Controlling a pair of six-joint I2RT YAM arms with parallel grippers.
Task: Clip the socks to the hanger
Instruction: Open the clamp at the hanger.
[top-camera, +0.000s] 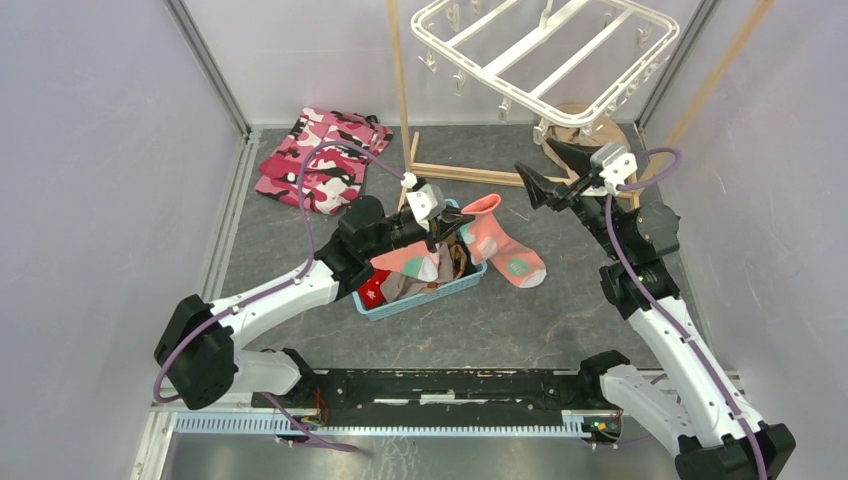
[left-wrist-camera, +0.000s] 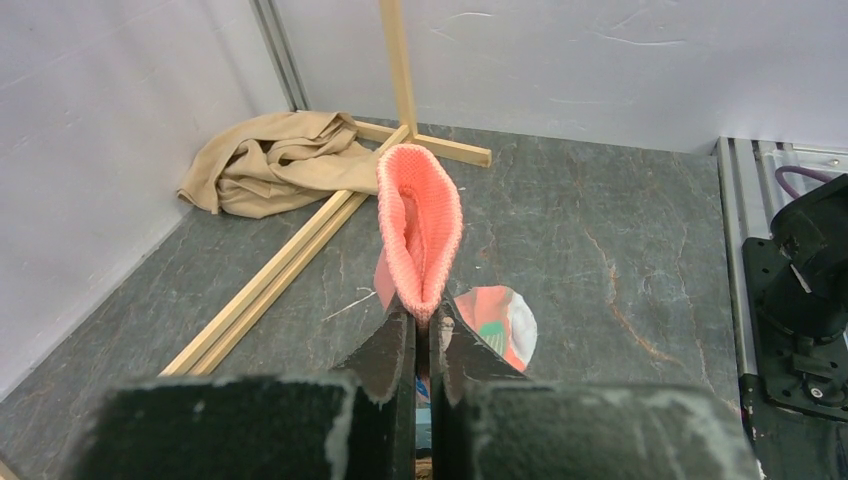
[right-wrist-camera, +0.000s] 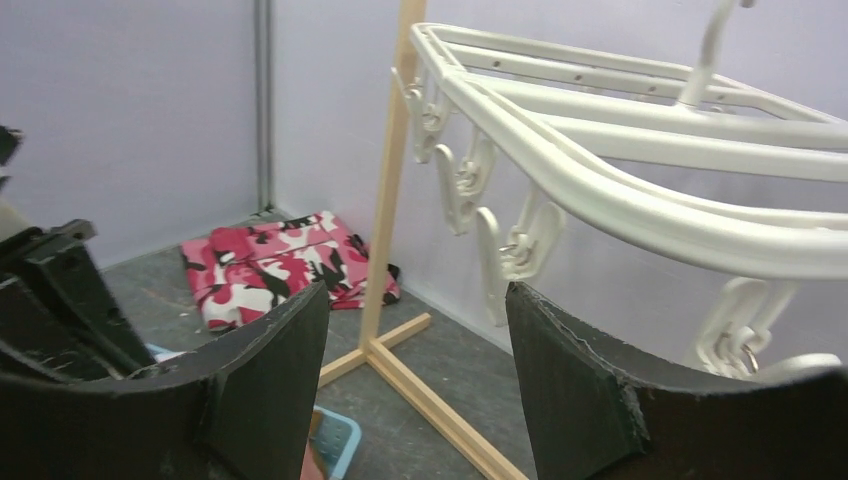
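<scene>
Ribbed salmon knit sock (left-wrist-camera: 420, 225) clamped in left gripper (left-wrist-camera: 423, 335), below white plastic hanger (right-wrist-camera: 600, 190). Curved black jaws of right gripper (right-wrist-camera: 415, 330) spread wide, empty, beside hanger's pegs (right-wrist-camera: 520, 245)

Salmon-pink knit sock (left-wrist-camera: 420, 230): soft, matt cloth. White plastic drying frame (right-wrist-camera: 600, 195): smooth, slightly glossy. Pale wooden pole stand (right-wrist-camera: 392, 180): matt.
</scene>
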